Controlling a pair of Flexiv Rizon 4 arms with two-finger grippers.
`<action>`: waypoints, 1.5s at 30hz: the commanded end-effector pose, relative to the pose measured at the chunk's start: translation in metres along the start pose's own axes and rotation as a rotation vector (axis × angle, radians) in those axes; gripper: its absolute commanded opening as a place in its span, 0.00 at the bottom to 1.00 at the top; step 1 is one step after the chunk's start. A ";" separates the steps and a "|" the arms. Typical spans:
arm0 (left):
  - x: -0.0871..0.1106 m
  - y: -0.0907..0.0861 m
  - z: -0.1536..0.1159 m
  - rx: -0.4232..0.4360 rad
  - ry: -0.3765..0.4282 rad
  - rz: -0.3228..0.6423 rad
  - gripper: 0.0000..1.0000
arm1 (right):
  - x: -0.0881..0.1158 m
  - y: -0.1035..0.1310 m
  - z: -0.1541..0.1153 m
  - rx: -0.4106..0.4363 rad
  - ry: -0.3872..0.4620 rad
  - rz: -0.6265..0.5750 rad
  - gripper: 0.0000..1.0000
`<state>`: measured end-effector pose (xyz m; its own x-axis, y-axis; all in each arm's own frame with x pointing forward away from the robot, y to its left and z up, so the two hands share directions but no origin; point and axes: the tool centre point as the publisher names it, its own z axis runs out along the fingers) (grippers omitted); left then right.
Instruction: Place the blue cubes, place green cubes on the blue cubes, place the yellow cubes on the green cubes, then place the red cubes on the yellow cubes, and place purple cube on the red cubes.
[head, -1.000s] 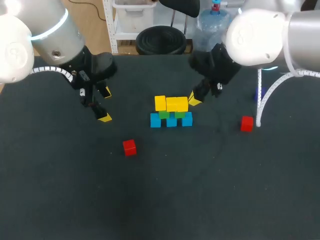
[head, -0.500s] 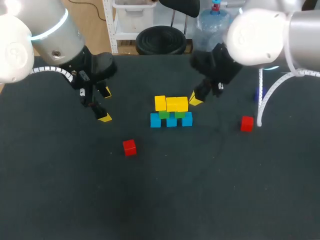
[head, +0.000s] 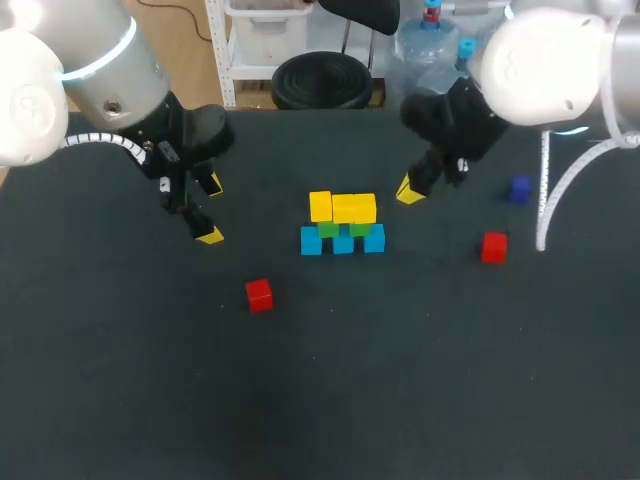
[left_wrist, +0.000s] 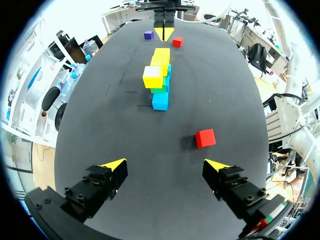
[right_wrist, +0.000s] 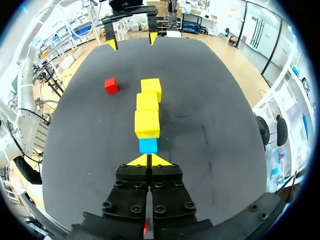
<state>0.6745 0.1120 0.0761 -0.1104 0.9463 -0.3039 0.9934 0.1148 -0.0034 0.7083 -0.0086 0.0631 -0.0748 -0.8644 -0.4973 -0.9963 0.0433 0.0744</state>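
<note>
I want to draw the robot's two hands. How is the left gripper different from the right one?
The left gripper is open, fingers wide apart; the right gripper is shut, tips touching. The left gripper sits well away from the cube stack; the right gripper is close to one end. Both have yellow tips and hold nothing.

No words, numbers or signs can be read here. The yellow cubes (head: 354, 208), the blue cubes (head: 311, 241) and the red cube (head: 259, 294) show plain faces. The dark desk (head: 320, 400) shows no print.
</note>
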 end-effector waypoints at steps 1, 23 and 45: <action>0.001 0.000 0.000 0.001 -0.002 0.002 1.00 | 0.009 0.006 -0.007 0.009 -0.014 0.003 0.47; 0.001 0.000 0.000 0.001 -0.002 0.002 1.00 | 0.047 0.009 -0.035 0.066 -0.007 0.085 1.00; 0.001 0.000 0.000 0.001 -0.002 0.002 1.00 | 0.131 0.054 -0.040 0.107 0.064 0.207 1.00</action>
<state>0.6746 0.1121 0.0761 -0.1105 0.9463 -0.3038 0.9934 0.1149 -0.0034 0.6522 -0.1370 0.0428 -0.2784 -0.8646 -0.4183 -0.9602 0.2618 0.0979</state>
